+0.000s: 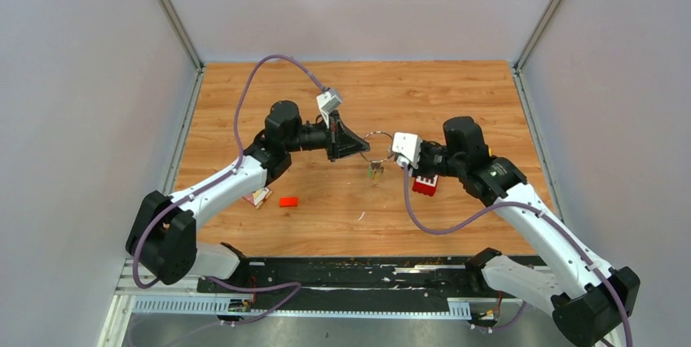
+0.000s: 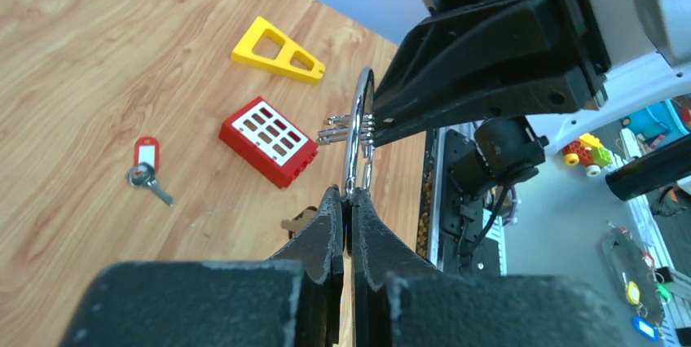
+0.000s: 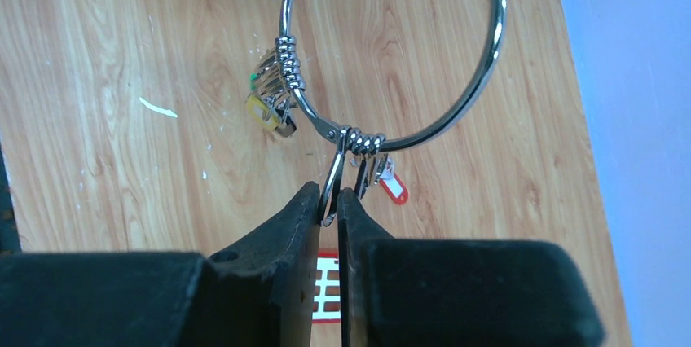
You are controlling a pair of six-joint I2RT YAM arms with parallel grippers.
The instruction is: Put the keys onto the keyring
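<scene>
The keyring (image 1: 378, 144), a thin silver ring, hangs in the air between my two grippers. My left gripper (image 2: 351, 195) is shut on its rim, which shows edge-on in the left wrist view (image 2: 359, 119). In the right wrist view the keyring (image 3: 481, 78) carries a bunch of keys (image 3: 273, 101) with green and yellow heads, plus several small silver loops. My right gripper (image 3: 330, 200) is shut on one of these loops (image 3: 332, 176). The keys (image 1: 375, 170) dangle below the ring. Another key with a red tag (image 2: 147, 166) lies on the table.
A red block with white squares (image 1: 424, 185) lies under my right gripper (image 1: 398, 157). A small red block (image 1: 288, 201) lies front left. A yellow plastic piece (image 2: 277, 50) lies beyond the red block (image 2: 267, 140). White walls enclose the wooden table (image 1: 456, 94).
</scene>
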